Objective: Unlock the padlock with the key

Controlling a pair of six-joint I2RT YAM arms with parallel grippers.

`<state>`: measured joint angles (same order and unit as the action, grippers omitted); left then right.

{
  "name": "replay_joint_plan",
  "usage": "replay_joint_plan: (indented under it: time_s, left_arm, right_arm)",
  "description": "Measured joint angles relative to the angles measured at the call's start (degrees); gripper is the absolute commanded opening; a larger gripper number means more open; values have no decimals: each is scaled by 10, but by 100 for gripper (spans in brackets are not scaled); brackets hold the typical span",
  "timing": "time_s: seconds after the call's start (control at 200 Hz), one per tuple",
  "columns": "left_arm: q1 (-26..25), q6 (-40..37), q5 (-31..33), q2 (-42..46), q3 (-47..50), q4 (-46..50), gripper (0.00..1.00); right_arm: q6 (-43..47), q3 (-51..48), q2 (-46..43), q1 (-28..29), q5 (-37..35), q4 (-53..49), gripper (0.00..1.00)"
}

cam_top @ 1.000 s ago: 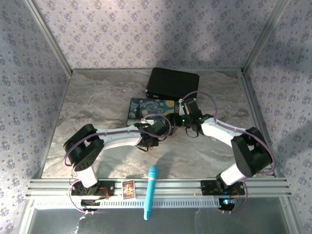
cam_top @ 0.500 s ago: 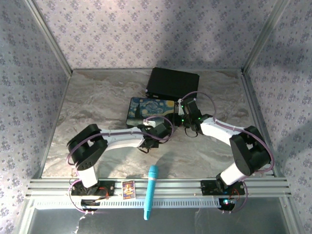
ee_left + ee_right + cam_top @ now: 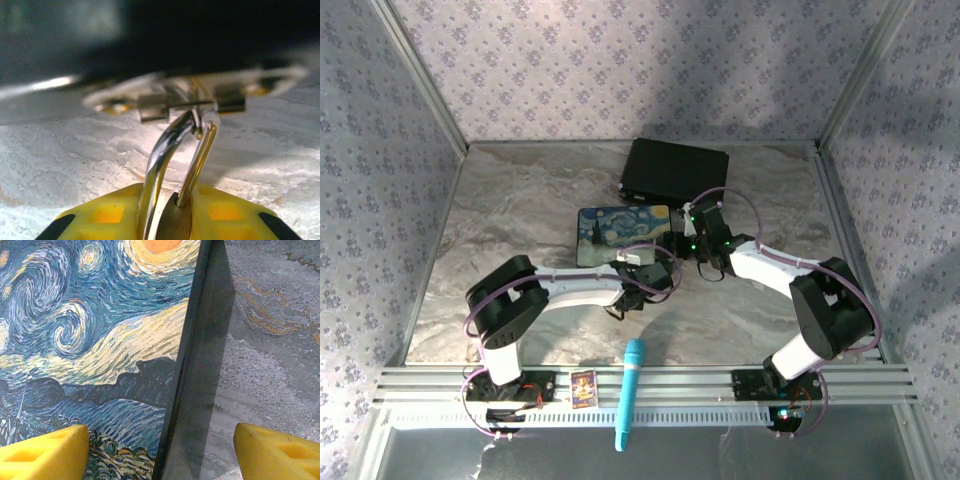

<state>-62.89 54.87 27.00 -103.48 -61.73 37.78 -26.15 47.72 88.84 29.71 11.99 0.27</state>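
Left wrist view: the brass padlock (image 3: 170, 227) sits at six o'clock, pinched between the left claw's (image 3: 169, 215) yellow fingers (image 3: 105, 215), which are parted just enough to hold its body. Its silver shackle (image 3: 159, 160) rises toward twelve o'clock into a blurred hasp (image 3: 190, 97) on the painted box (image 3: 100, 350). Right wrist view: the right claw (image 3: 162, 450) gapes wide and empty, straddling the box's edge, with one finger over its top and one over the bench (image 3: 270, 340).
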Motion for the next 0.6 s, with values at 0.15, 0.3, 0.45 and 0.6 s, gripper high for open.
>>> replay_joint_plan:
  time_s: [0.15, 0.3, 0.45, 0.6]
  left_arm:
    - [-13, 10, 11, -6, -2, 20, 38]
    - [-29, 11, 13, -20, -16, 52, 36]
    - [-33, 12, 14, -24, -23, 63, 36]
    - [-47, 12, 15, -28, -29, 78, 35]
  right_arm:
    - [0, 0, 0, 0, 0, 0, 77]
    - [0, 0, 0, 0, 0, 0, 77]
    - [0, 0, 0, 0, 0, 0, 77]
    - [-1, 0, 1, 0, 0, 0, 77]
